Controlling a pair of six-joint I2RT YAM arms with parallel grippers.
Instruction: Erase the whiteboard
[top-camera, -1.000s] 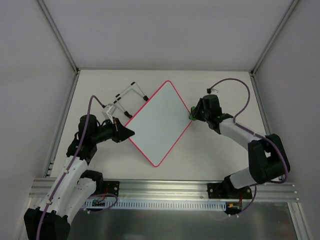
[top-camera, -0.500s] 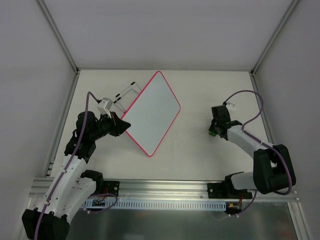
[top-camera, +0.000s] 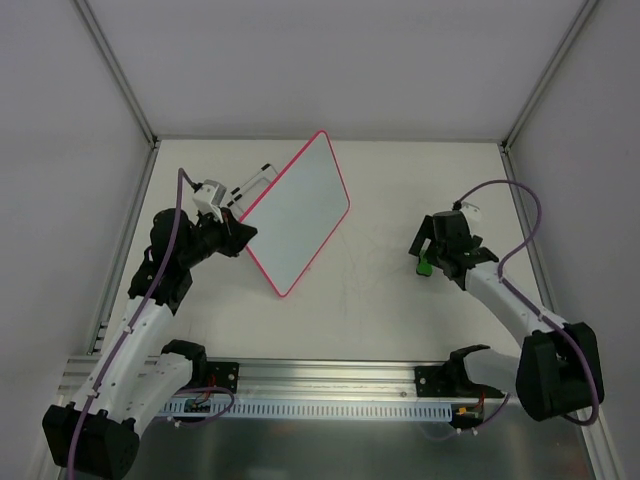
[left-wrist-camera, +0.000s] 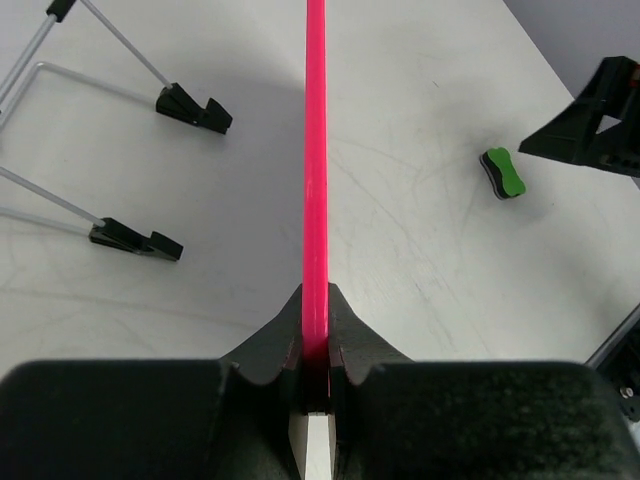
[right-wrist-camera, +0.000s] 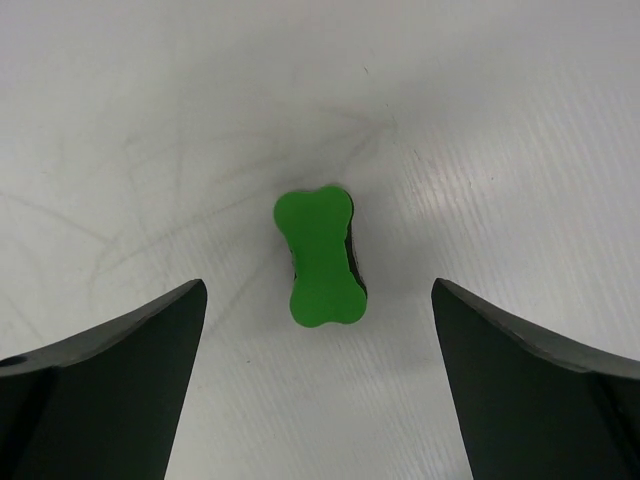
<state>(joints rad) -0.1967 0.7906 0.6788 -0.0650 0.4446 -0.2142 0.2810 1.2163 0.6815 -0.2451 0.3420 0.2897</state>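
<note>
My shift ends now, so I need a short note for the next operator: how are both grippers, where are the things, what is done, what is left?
Left gripper: shut on the pink edge of the whiteboard, holding it tilted up.
Right gripper: open, above the green eraser, which lies free on the table.
The wire stand lies on the table beside the board.
Done: the board face shows no marks from above.
Left: probably only to set the board down.
</note>
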